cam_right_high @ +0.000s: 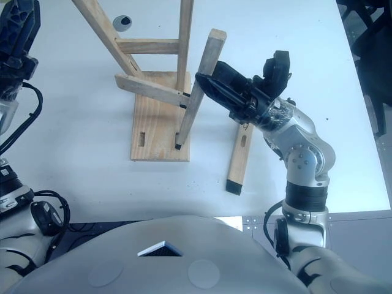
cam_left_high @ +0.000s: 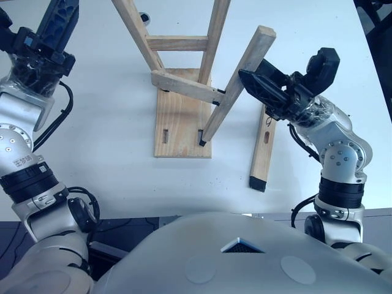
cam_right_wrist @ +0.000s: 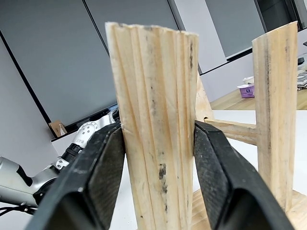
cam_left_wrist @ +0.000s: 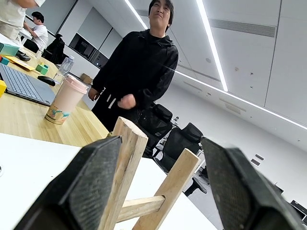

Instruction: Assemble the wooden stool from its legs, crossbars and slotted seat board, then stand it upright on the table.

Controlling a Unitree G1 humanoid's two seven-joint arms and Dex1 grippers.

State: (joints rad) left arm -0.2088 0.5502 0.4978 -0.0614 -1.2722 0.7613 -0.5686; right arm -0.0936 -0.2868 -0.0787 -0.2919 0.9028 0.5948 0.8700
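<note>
Where it lies flat on the white table, seat board: placed in the middle between the two arms, with one slot at its near left corner seen open.
Far legs: two are stood up from the board's far side and are joined by a crossbar.
Held leg: tilted, its foot set at the board's near right corner; a second crossbar juts from it, its left end free.
Right gripper: pressed onto the held leg near its top, one finger on either side.
Loose leg: laid on the table just right of the board, below the right gripper, its black-capped end toward the near edge.
Left gripper: raised at the far left, well apart from the stool parts, fingers part open.
</note>
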